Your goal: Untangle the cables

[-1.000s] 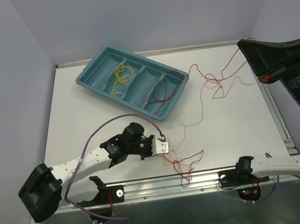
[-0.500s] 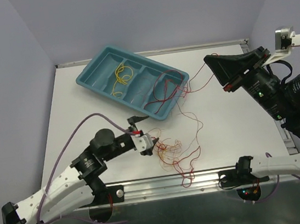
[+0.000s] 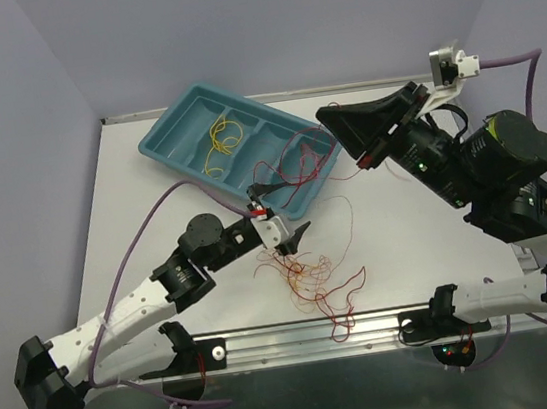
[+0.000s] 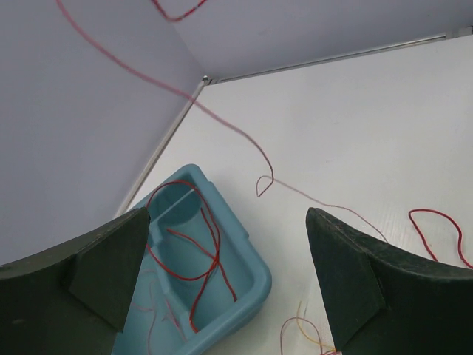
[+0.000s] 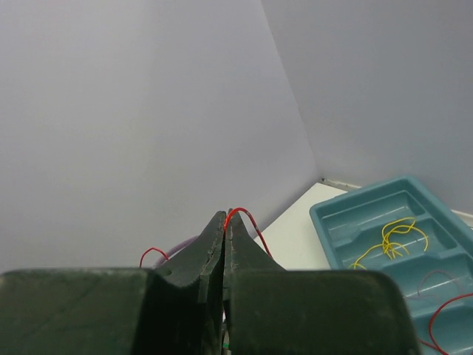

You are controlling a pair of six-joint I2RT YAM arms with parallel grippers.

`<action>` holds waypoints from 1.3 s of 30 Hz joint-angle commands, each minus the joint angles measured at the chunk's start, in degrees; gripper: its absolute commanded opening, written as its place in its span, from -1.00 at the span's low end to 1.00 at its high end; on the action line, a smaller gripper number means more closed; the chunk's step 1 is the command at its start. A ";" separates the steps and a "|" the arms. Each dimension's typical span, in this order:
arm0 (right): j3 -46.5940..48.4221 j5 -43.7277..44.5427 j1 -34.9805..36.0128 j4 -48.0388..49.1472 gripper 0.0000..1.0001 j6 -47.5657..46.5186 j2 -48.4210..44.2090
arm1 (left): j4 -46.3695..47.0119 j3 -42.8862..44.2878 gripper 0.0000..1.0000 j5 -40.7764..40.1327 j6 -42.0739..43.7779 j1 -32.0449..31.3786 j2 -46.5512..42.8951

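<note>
At the left, the left pincer stood wide apart and held nothing. Its dark fingers hung high over the near right corner of the teal plastic compartment tray, above the white tabletop. Inside the tray, a loose yellow wire lay in a middle compartment and red wire loops lay in the compartment at its right end. Nearer the arms, the knotted bundle of hair-thin red, orange and yellow wires sat on the tabletop, well below the open pincer. Further right, the right pincer hung high over the tray's right end. Its jaws were pressed together on a single red strand that arched out of the tips.

The main risk lay in that strand. With the left pincer gripping nothing, the bundle had no anchor. If the strand ran into the knot, any further lift would likely drag the whole bundle along or cinch it tighter rather than free one wire. Where the strand ended could not be traced. It might also catch the red loops and pull them out of the tray. A wire so thin could slip from the closed tips. The left fingers, high over the tray, were well clear of its corner.
</note>
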 commanded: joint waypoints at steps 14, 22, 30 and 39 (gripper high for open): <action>-1.25 -2.86 0.14 6.46 -0.99 -0.09 -4.10 | 18.56 5.82 -0.70 -6.64 -4.84 0.49 16.51; -2.65 -1.71 0.14 6.54 -0.99 -0.44 -11.57 | 7.52 0.71 -1.00 4.59 0.77 0.49 18.25; -4.15 -0.22 0.14 6.63 -0.99 -0.35 -20.63 | -7.54 3.96 -1.00 -9.48 10.28 -9.86 32.92; -4.32 -0.05 0.14 6.46 -0.99 -0.26 -21.60 | -7.28 5.19 -1.00 -21.24 10.29 -16.12 44.46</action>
